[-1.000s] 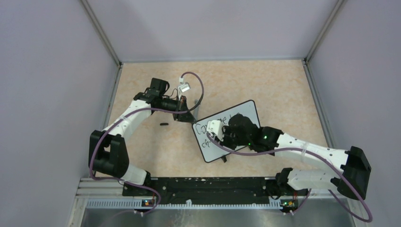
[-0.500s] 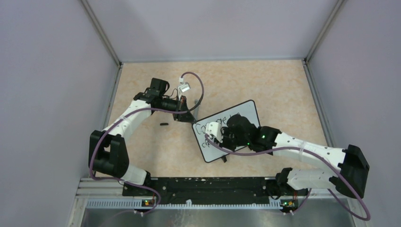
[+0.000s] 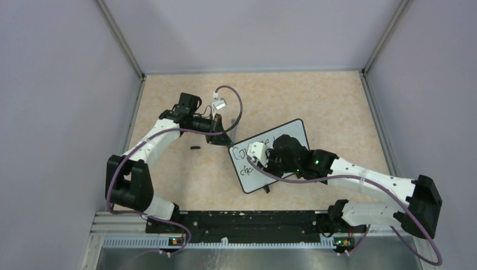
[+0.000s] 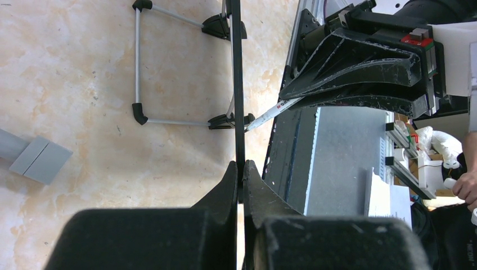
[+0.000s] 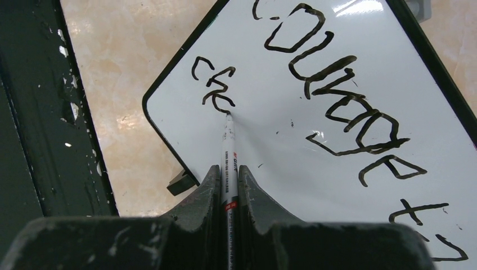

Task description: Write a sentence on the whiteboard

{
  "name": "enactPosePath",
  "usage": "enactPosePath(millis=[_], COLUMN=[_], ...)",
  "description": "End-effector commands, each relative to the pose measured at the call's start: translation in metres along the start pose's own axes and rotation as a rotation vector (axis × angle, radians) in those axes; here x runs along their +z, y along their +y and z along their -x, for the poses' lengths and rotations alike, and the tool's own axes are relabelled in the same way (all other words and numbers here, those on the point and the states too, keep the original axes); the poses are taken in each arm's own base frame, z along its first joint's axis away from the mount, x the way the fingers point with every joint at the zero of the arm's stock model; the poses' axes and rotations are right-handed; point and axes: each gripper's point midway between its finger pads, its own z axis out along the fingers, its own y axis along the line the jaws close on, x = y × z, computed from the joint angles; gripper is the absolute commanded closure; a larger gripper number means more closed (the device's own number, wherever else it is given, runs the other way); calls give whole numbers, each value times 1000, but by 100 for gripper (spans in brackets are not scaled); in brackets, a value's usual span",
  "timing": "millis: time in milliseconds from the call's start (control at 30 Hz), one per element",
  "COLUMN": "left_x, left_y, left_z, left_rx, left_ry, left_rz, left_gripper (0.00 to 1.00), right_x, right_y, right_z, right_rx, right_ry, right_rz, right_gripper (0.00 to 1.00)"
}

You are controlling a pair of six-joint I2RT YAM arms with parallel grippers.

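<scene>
The whiteboard [image 3: 295,130] stands tilted at mid-table. My left gripper [image 3: 225,138] is shut on its far-left rim, which shows edge-on as a black line [image 4: 237,84] between my fingers [image 4: 241,171]. My right gripper [image 3: 263,160] is shut on a white marker [image 5: 228,146]. The marker's tip touches the board [image 5: 315,146] at the end of the second line. The sentence [image 5: 332,101] reads "Courage to" on the first line. Below it are the strokes "ch" [image 5: 214,90] and a third letter. The marker also shows in the left wrist view [image 4: 273,112].
A small black cap [image 3: 195,148] lies on the table left of the board. The board's wire stand [image 4: 138,62] rests on the table behind it. A grey metal piece [image 4: 34,160] lies nearby. The black base rail [image 3: 236,222] runs along the near edge. Walls enclose three sides.
My right gripper has shifted slightly with the marker over the board's lower-left part. The left arm and the board have not moved.
</scene>
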Motion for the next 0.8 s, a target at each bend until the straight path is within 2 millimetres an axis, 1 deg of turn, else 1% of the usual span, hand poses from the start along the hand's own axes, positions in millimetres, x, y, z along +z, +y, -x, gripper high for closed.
enactPosePath(millis=[0,233,367,500,600,767], left_x=[6,6,6,6,6,6], left_y=[7,7,8,8,8,8], left_z=[-5,-5,-5,-5,-5,-5], left_rx=[13,10,11,10,10,9], left_ry=[16,18,18,18,18,18], left_rz=[8,5,8,9,9,8], left_gripper=[100,100,100,100,100,100], right_x=[-13,-9,-3,-1,-1,-3], right_y=[-28,-23,-15,-10,-10,-11], right_z=[34,29,17,7,3,2], right_rx=[20,19,6,-7,-12,-22], right_ry=[-102,-97,-61,-25,-9,7], right_rz=[-103,-82,-43,-18,-17,-17], right_gripper=[100,100,100,100,100,100])
